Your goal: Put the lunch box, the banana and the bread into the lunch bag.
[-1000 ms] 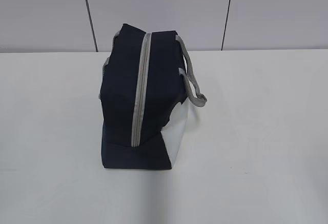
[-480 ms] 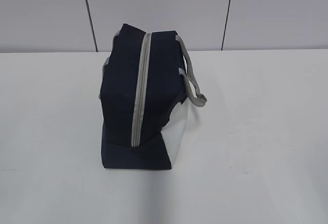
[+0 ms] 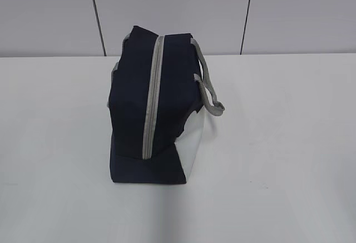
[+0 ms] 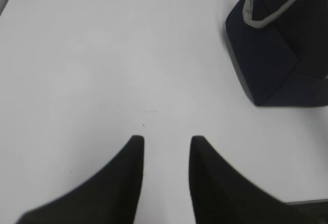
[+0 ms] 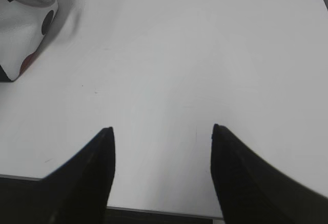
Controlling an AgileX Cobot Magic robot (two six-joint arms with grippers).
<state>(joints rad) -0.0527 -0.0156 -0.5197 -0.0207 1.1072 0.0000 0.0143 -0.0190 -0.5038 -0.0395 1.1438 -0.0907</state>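
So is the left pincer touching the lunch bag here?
Apart. The left wrist view shows the left pincer over bare table, with the lunch bag well off to its upper right.

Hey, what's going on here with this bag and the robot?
Nothing is being handled right now. The lunch bag stands alone on the white table with its grey zipper closed. The left gripper and the right gripper both hover open and empty over bare table, away from the bag. No lunch box, banana or bread shows in any view, so packing hasn't visibly begun.
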